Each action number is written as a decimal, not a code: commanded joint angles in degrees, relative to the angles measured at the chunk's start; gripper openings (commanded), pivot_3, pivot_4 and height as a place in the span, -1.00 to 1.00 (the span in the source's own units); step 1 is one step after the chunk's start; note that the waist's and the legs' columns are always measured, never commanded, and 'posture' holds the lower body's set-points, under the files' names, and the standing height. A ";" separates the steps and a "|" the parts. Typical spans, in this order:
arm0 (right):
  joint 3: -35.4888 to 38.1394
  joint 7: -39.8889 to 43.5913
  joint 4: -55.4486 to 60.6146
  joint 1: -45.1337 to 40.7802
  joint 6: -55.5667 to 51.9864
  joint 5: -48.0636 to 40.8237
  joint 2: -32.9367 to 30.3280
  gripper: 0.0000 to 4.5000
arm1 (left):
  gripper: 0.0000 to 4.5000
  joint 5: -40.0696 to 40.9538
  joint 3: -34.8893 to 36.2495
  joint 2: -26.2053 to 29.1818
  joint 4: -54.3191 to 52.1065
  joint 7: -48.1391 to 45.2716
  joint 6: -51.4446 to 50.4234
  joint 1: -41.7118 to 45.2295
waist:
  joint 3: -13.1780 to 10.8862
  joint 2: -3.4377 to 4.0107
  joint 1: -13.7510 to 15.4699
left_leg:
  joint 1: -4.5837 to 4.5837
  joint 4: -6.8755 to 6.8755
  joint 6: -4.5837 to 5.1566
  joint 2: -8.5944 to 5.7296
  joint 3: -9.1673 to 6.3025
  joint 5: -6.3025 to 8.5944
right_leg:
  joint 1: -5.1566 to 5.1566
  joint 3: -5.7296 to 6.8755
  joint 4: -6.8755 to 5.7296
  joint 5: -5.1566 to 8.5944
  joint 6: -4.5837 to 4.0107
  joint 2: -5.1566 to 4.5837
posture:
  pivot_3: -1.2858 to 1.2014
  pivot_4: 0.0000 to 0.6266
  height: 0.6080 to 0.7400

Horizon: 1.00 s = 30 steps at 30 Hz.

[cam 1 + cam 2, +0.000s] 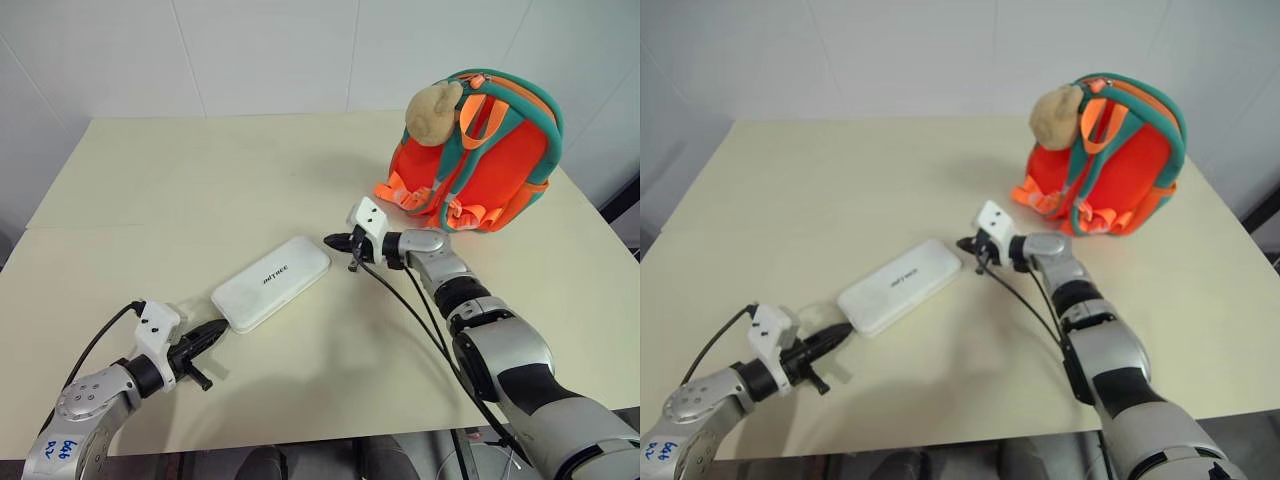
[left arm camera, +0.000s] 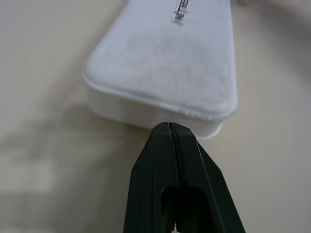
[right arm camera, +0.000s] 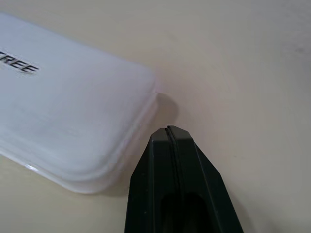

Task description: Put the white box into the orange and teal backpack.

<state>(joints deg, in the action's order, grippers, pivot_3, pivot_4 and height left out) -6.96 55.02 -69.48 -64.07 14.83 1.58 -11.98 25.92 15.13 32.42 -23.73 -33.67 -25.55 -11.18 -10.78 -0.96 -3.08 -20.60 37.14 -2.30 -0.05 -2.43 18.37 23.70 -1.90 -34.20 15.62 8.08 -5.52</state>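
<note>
We record a flat, elongated white box (image 1: 271, 283) with rounded corners and small dark lettering on top, lying flat near the middle of a pale cream table (image 1: 200, 180); its long axis runs diagonally, one short end toward the table's near left corner, the other toward the far right corner. We note a small orange and teal fabric backpack (image 1: 480, 155), upright near the far right corner, a tan plush toy (image 1: 432, 112) at its top, well apart from the box. The left gripper (image 1: 218, 329) has its black fingers pressed together, tips at the box's near-left end. The right gripper (image 1: 333, 241), fingers likewise together and holding nothing, sits just beside the box's far-right end.
</note>
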 commanded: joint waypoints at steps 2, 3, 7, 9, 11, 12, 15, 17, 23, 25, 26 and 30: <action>0.25 2.30 0.89 0.92 0.08 0.13 1.29 -0.95 | -0.99 0.11 -0.42 -0.47 0.39 -0.64 1.40 2.03 | 0.00 0.00 -0.01 | 0.00 0.00 0.00 0.00 -0.01 0.00 | 0.00 0.00 0.00 0.00 0.00 0.00 | 0.03 -0.52 1.00; 0.25 3.08 1.25 1.38 -0.06 0.03 1.48 -0.95 | -0.99 -0.07 -0.73 -0.39 0.71 -0.68 1.22 2.53 | 0.00 0.00 0.01 | 0.01 0.00 -0.01 0.00 -0.01 0.00 | 0.00 0.00 0.00 0.00 0.00 0.00 | 0.03 -0.52 1.00; 0.57 5.64 3.60 3.07 -0.75 -0.54 1.28 -0.95 | -0.99 -0.68 -2.57 -0.42 2.56 -1.22 1.06 5.09 | 0.00 0.00 0.05 | 0.01 0.03 0.00 -0.01 -0.02 0.00 | -0.01 0.01 -0.04 0.00 0.00 0.00 | 0.03 -0.52 1.00; 0.68 7.10 5.72 4.20 -1.59 -0.99 0.73 -0.95 | -0.99 -0.85 -3.32 -0.51 3.25 -1.64 1.13 6.09 | 0.00 0.00 0.04 | 0.01 0.05 -0.01 -0.02 -0.02 -0.01 | -0.01 0.02 -0.10 0.00 0.00 0.00 | 0.03 -0.52 1.00; 0.78 9.46 10.28 6.53 -3.44 -2.02 -0.76 -0.95 | -0.99 -0.79 -4.16 -0.40 3.89 -2.55 1.00 7.06 | 0.00 0.00 0.10 | 0.03 0.06 -0.02 -0.02 -0.02 -0.01 | -0.01 0.01 -0.16 0.00 0.00 0.00 | 0.03 -0.52 1.00; 0.75 10.20 12.34 7.55 -4.35 -2.42 -1.37 -0.95 | -0.99 -0.78 -4.43 -0.36 4.10 -2.90 0.94 7.37 | 0.00 0.00 0.17 | 0.03 0.06 -0.03 -0.02 -0.04 -0.02 | -0.01 0.01 -0.17 0.00 0.00 0.00 | 0.03 -0.52 1.00; 0.75 11.91 21.63 12.11 -9.17 -4.03 -3.96 -0.95 | -0.99 -0.93 -5.84 0.39 5.10 -4.92 0.77 8.26 | 0.00 0.00 0.15 | 0.03 0.06 -0.03 -0.02 -0.06 -0.02 | -0.01 0.02 -0.19 0.00 0.00 0.00 | 0.03 -0.52 1.00; 0.70 12.56 28.43 15.36 -12.87 -5.16 -5.71 -0.95 | -0.99 -0.80 -6.57 0.67 5.62 -6.12 0.58 8.77 | 0.00 0.00 0.48 | 0.03 0.06 -0.03 -0.03 -0.07 -0.02 | -0.01 0.02 -0.19 0.00 0.00 -0.02 | 0.03 -0.52 1.00; 1.63 12.36 54.40 28.16 -28.24 -9.46 -12.93 -0.95 | -0.99 -1.00 -9.94 0.80 7.43 -9.64 0.76 11.82 | 0.00 0.00 1.57 | 0.02 0.05 -0.01 -0.03 -0.05 0.00 | 0.00 0.02 -0.14 0.00 0.00 -0.01 | 0.03 -0.52 1.00; 2.58 11.67 61.69 32.03 -33.18 -11.12 -15.23 -0.95 | -0.99 -1.10 -11.03 0.73 7.88 -10.58 0.77 12.73 | 0.00 0.00 1.68 | 0.01 0.06 0.04 -0.04 -0.07 0.03 | 0.00 0.04 -0.12 0.00 0.00 -0.01 | 0.03 -0.52 1.00; 2.93 11.32 64.29 33.41 -35.06 -11.81 -16.07 -0.95 | -0.99 -1.20 -11.40 0.70 7.96 -10.81 0.79 12.96 | 0.00 0.00 1.65 | 0.01 0.06 0.10 -0.06 -0.07 0.06 | -0.01 0.04 -0.12 0.00 0.00 -0.03 | 0.03 -0.52 1.00; 6.71 9.33 79.14 43.75 -44.63 -16.04 -21.12 -0.95 | -0.99 -1.76 -13.92 0.33 9.38 -12.70 1.29 14.70 | 0.01 -0.01 1.88 | 0.02 0.08 0.20 -0.07 -0.09 0.11 | -0.03 0.04 -0.10 0.00 0.00 -0.02 | 0.03 -0.52 1.00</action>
<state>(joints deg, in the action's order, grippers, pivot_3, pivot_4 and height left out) -0.32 64.12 2.00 -22.10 -26.64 -10.45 -32.93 24.08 4.27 33.65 -12.87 -43.85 -25.47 2.53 -10.78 -0.96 -1.20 -20.58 37.21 -2.10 -0.11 -2.54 18.49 23.68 -1.85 -34.25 15.63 8.07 -5.53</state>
